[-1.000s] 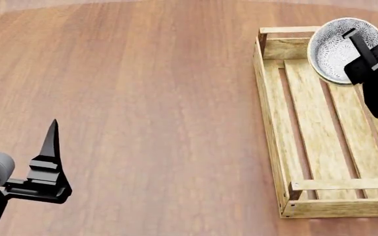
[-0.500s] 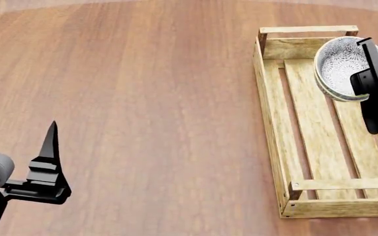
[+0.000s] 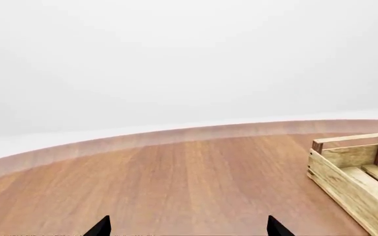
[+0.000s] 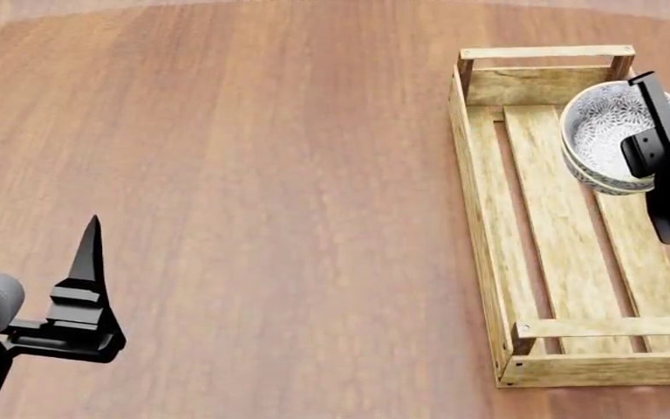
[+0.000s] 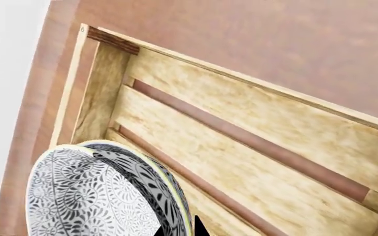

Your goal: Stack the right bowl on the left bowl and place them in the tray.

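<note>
We hold the stacked bowls (image 4: 609,144) over the far end of the tray (image 4: 484,218), tipped on their side. Our right gripper (image 4: 649,131) has its jaws clamped on the rim of the bowls. In the right wrist view we can see two rims, one bowl (image 5: 97,196) sitting inside the other. We cannot tell if the bowls touch the slats yet.

What could go wrong? The bowls are tilted, so if we let go now they may roll, or the top one may slip out of the bottom one. They are also close to the far wall of the tray, so a small push that way could bump the wood. We think it is best to level them and bring them down first.

Our left gripper (image 4: 79,301) waits low over the tabletop (image 4: 254,175), well away from the tray, with its jaws apart and nothing in them.

A second ago the bowls sat higher, up past the far corner of the tray. Now they have come down and inward, and more of the far wall shows. The left arm has not moved.
</note>
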Robot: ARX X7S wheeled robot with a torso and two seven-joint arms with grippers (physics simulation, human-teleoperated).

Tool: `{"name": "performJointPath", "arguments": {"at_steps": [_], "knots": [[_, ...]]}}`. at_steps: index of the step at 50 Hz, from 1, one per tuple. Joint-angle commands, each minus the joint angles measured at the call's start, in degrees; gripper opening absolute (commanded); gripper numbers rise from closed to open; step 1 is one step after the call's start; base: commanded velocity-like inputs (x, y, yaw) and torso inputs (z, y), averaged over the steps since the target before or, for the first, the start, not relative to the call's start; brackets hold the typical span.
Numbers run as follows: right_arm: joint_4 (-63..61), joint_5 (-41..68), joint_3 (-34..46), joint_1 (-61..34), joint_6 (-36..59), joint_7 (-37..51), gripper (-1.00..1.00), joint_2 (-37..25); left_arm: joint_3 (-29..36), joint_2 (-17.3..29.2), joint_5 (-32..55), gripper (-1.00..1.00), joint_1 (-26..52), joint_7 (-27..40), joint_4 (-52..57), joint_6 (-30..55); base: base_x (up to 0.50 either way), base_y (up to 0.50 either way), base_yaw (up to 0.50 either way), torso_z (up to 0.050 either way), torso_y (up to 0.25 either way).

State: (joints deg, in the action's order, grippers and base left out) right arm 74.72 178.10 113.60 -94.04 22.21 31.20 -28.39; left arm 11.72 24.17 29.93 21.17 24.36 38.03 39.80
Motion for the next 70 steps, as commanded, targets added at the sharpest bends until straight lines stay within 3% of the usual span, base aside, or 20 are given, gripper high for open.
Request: {"name": "performJointPath", "arguments": {"at_steps": [1, 22, 61, 62, 70], "knots": [[0.3, -0.2, -0.8, -1.5, 1.5, 0.6, -1.0, 1.9, -1.0, -0.8, -1.2, 1.0, -0.1, -1.7, -1.4, -1.7, 0.0, 0.0, 0.0, 0.0, 0.0], [0.3, 0.1, -1.8, 0.7, 0.8, -1.2, -1.0, 2.0, 0.7, -0.2, -2.0, 1.0, 0.4, -1.6, -1.6, -1.3, 0.0, 0.0, 0.0, 0.0, -0.103], [0.3, 0.0, -1.8, 4.6, 1.1, -1.0, -1.0, 3.2, 0.1, 0.1, -1.4, 1.0, -0.9, -1.3, -2.1, -3.4, 0.0, 0.0, 0.0, 0.0, 0.0], [0.3, 0.1, -1.9, 4.7, 1.2, -1.1, 1.0, 3.2, 0.1, 0.1, -1.4, 1.0, -0.9, -1.3, -2.1, -3.4, 0.0, 0.0, 0.0, 0.0, 0.0], [0.3, 0.1, -1.9, 4.5, 1.3, -0.7, 1.0, 3.3, 0.0, 0.3, -1.3, 1.0, -1.3, -1.2, -1.8, -3.6, 0.0, 0.0, 0.0, 0.0, 0.0]]}}
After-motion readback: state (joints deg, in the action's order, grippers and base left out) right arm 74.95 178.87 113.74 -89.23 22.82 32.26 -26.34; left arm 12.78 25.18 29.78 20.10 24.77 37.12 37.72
